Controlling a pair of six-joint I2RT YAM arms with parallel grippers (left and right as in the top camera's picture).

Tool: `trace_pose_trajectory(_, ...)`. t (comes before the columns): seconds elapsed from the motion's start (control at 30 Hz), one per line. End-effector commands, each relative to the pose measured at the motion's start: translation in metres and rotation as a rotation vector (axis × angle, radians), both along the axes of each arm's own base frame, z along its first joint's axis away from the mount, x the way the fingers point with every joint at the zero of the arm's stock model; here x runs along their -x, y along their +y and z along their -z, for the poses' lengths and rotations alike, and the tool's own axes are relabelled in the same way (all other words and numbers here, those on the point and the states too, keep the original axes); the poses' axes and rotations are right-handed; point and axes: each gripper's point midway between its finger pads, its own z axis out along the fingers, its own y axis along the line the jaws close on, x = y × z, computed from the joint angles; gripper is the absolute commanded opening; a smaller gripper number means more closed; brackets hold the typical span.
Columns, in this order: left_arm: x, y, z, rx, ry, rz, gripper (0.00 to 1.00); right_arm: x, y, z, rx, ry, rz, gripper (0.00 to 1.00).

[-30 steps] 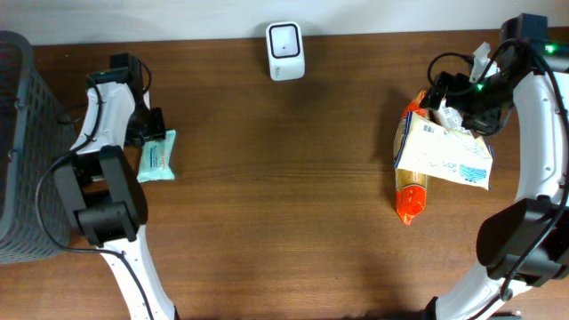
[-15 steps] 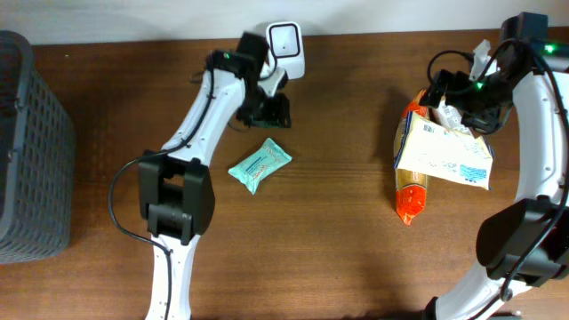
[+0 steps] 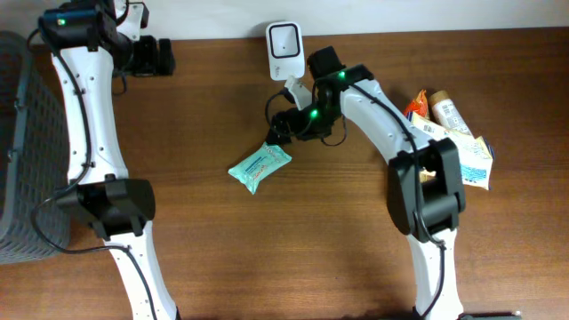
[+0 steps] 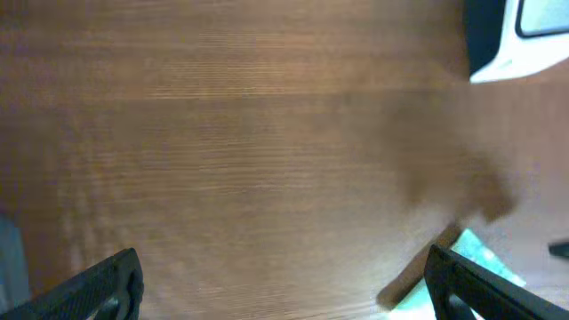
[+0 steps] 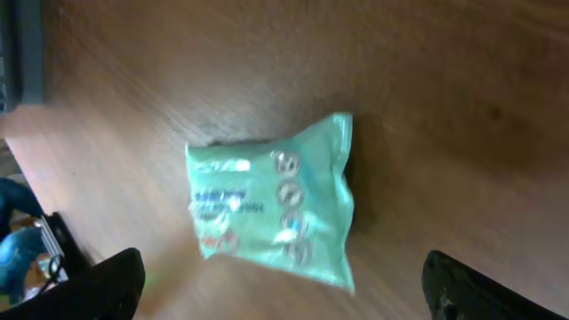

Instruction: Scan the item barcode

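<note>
Pouch [image 3: 259, 166]: lay flat on the table [image 3: 356, 240], centre of the overhead view, below and left of the scanner [image 3: 285, 51], apart from it.
Right gripper [image 3: 283, 127]: hung just over the pouch's upper right end, jaws spread wide, clamped on nothing.
Left gripper [image 3: 160, 56]: sat at upper left, well away, jaws wide apart, empty.
Barcode: could not be made out on the upturned face.
Done: judged pouch brought from beside the grey bin to the table's centre by the left gripper; pouch unheld, not presented to the scanner.
Left: judged grasp, lift, turning the code toward the scanner window.
</note>
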Motion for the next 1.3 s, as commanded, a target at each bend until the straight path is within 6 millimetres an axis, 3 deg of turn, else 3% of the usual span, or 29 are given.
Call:
trace_pose_trajectory(0.0,0.0,0.01,-0.005,-0.023,-0.024,0.064,0.99,0.008,0.015,0.024,-0.042,0.048,-0.042,0.88)
trace_pose_trajectory(0.1,0.0,0.014,-0.005,-0.023,-0.024,0.058,0.99,0.017,0.024,0.059,-0.015,0.099,-0.064,0.69)
trace_pose_trajectory(0.23,0.0,0.014,-0.005,-0.023,-0.024,0.058,0.99,0.028,0.03,0.074,-0.007,0.138,-0.083,0.61)
trace_pose_trajectory(0.33,0.0,0.014,-0.005,-0.023,-0.024,0.058,0.99,0.052,0.049,0.085,0.048,0.162,-0.134,0.59)
trace_pose_trajectory(0.37,0.0,0.014,-0.005,-0.023,-0.024,0.058,0.99,0.057,0.047,0.102,0.15,0.181,-0.092,0.44)
trace_pose_trajectory(0.43,0.0,0.014,-0.005,-0.023,-0.024,0.058,0.99,0.062,0.047,0.111,0.199,0.185,-0.086,0.09)
trace_pose_trajectory(0.5,0.0,0.014,-0.005,-0.023,-0.024,0.058,0.99,0.055,0.047,0.104,0.166,0.186,-0.075,0.04)
trace_pose_trajectory(0.53,0.0,0.014,-0.005,-0.023,-0.024,0.058,0.99,0.05,0.046,0.094,0.136,0.19,-0.065,0.04)
trace_pose_trajectory(0.6,0.0,0.014,-0.005,-0.023,-0.024,0.058,0.99,0.026,0.035,0.051,0.089,0.118,-0.038,0.04)
trace_pose_trajectory(0.63,0.0,0.014,-0.005,-0.023,-0.024,0.058,0.99,0.015,0.03,0.022,0.073,0.06,-0.022,0.04)
trace_pose_trajectory(0.67,0.0,0.014,-0.005,-0.023,-0.024,0.058,0.99,0.006,0.021,-0.02,0.066,-0.031,0.004,0.04)
trace_pose_trajectory(0.7,0.0,0.014,-0.005,-0.023,-0.024,0.058,0.99,0.005,0.008,-0.05,0.117,-0.102,0.032,0.04)
trace_pose_trajectory(0.77,0.0,0.014,-0.005,-0.023,-0.024,0.058,0.99,0.02,-0.024,-0.093,0.328,-0.226,0.078,0.04)
trace_pose_trajectory(0.8,0.0,0.014,-0.005,-0.023,-0.024,0.058,0.99,0.029,-0.032,-0.102,0.403,-0.256,0.08,0.04)
trace_pose_trajectory(0.87,0.0,0.014,-0.005,-0.023,-0.024,0.058,0.99,0.044,-0.042,-0.102,0.566,-0.284,0.092,0.04)
trace_pose_trajectory(0.97,0.0,0.014,-0.005,-0.023,-0.024,0.058,0.99,0.053,-0.017,-0.077,0.637,-0.301,0.022,0.05)
trace_pose_trajectory(1.0,0.0,0.014,-0.005,-0.023,-0.024,0.058,0.99,0.052,-0.018,-0.066,0.648,-0.254,0.083,0.25)
trace_pose_trajectory(1.07,0.0,0.014,-0.005,-0.023,-0.024,0.058,0.99,0.042,-0.034,-0.066,0.622,-0.198,0.178,0.51)
trace_pose_trajectory(1.1,0.0,0.014,-0.005,-0.023,-0.024,0.058,0.99,0.035,-0.048,-0.066,0.536,-0.117,0.201,0.76)
trace_pose_trajectory(1.17,0.0,0.014,-0.005,-0.023,-0.024,0.058,0.99,0.026,-0.073,-0.065,0.384,-0.028,0.169,0.83)
trace_pose_trajectory(1.27,0.0,0.014,-0.005,-0.023,-0.024,0.058,0.99,0.024,-0.116,-0.033,0.278,0.118,0.202,0.83)
